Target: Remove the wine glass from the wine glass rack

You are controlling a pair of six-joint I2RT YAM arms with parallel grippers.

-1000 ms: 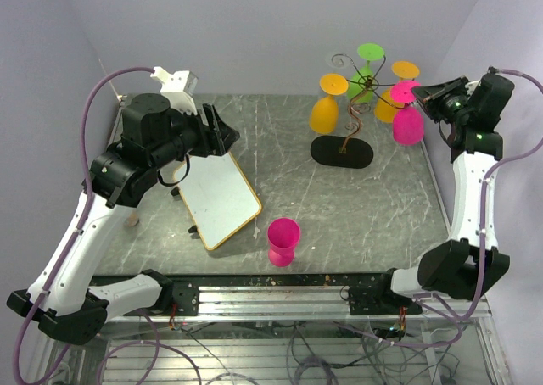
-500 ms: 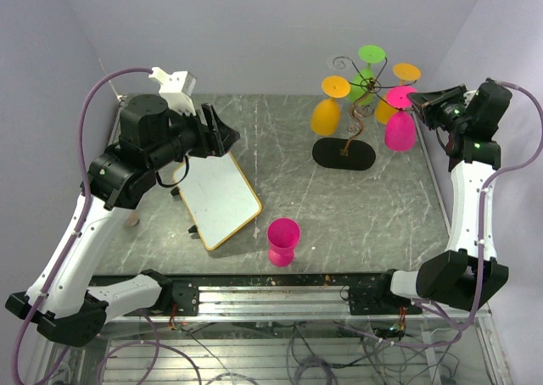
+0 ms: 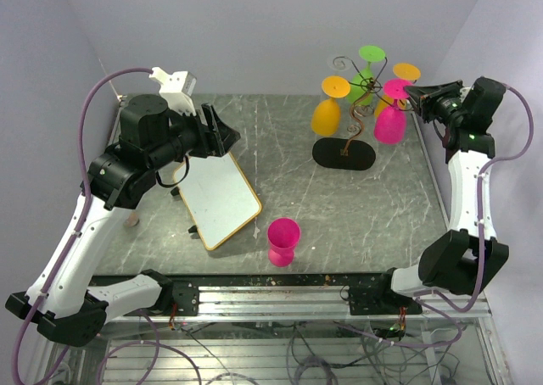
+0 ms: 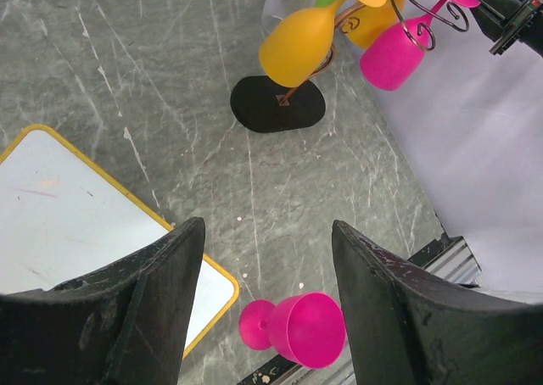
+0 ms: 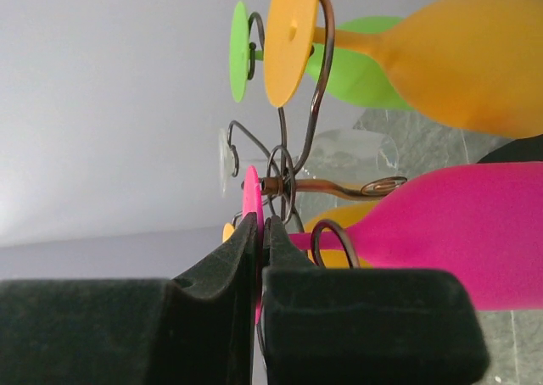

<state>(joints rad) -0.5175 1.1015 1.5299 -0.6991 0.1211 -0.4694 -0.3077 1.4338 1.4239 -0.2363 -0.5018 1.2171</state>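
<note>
R arm reaches in from the right edge of the grey marbled tabletop (image 3: pixel 382 207) to the dark wire wine glass rack (image 3: pixel 342 153), which stands on its flat black oval base toward the back, a little right of centre. The right hand (image 3: pixel 411 94) is pinched together on the thin disc foot of the hanging pink wine glass (image 3: pixel 390 124). In the right wrist view the fingers (image 5: pixel 221 262) meet w/ only that pink edge between them. The glass hangs bowl-down and tilted, its stem inside one of the rack's wire curls (clearest in the left wrist view), so it's not off the rack yet. An orange glass (image 3: pixel 325 114) and a green glass (image 3: pixel 371 53) hang on other arms of the rack, near it. The left hand (image 3: pixel 222 131) hovers w/ fingers wide apart, holding nothing, above a white board w/ yellow rim (image 3: pixel 216 194) at the left. An upright pink goblet (image 3: pixel 282 241) stands alone near the front edge, well apart from the rack.
</note>
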